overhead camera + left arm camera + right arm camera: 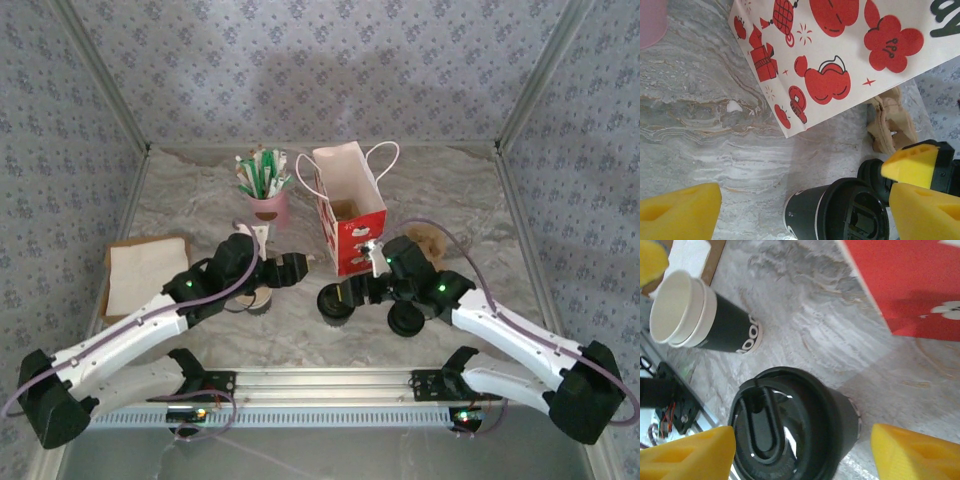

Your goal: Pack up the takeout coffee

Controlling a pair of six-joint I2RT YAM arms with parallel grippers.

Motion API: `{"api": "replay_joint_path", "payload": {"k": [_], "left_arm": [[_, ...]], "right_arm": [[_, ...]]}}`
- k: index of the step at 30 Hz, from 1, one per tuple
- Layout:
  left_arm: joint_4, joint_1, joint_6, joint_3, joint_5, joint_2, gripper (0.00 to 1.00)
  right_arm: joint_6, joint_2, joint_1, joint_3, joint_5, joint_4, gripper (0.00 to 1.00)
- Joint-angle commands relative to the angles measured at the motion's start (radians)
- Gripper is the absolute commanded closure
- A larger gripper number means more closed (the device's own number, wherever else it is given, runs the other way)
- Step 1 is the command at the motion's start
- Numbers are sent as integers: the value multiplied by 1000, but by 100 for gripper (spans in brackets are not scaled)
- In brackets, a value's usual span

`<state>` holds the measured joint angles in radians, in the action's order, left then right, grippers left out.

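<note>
The takeout coffee [790, 425] stands upright around the middle of the desk [200, 200], a little toward its near edge, with a black lid on its dark wall. It is just in front of the red-and-white bag [350, 215]. The bag stands upright with its mouth open and its handles up, and its printed face blocks the way toward the far edge.

The right tool [800, 440] straddles the cup with its yellow pads spread wide. There is a clear gap on one side, and on the other I cannot tell if the pad touches the lid. It is not gripping. The left tool [805, 195] points at the same cup from the left-edge side, also wide apart and holding nothing, and one of the right tool's pads is close to it.

Nested paper cups [690, 310], cream inside and dark outside, sit near the coffee on its left-edge side, under the left arm. A pink cup of sticks [268, 207] stands beside the bag, toward the far edge. A cardboard sheet [145, 272] carrying a white napkin lies at the left edge. A crumpled brown paper piece [890, 125] rests on the bag's right-edge side. A black round lid [407, 320], as best I can make out, sits by the right arm near the coffee.
</note>
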<state>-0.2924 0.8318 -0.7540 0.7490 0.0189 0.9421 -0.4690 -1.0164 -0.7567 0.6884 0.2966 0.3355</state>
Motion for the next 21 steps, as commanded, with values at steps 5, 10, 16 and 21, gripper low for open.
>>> {"api": "replay_joint_path", "payload": {"k": [5,10,16,21], "left_arm": [[-34,-19,-14,-19,23,-60,12],[-40,-24,-15,-26,23,-72,12],[-40,-27,-12,-28,21,-75,12],[-35,-28,-14,-35,19,-77,12]], "right_arm": [[74,-87,-80,108,-30,55,27],[78,-119,-111,132,-48,90,27],[70,-110,-141,142,-69,139,26],[60,-86,-166,140,-80,170,26]]}}
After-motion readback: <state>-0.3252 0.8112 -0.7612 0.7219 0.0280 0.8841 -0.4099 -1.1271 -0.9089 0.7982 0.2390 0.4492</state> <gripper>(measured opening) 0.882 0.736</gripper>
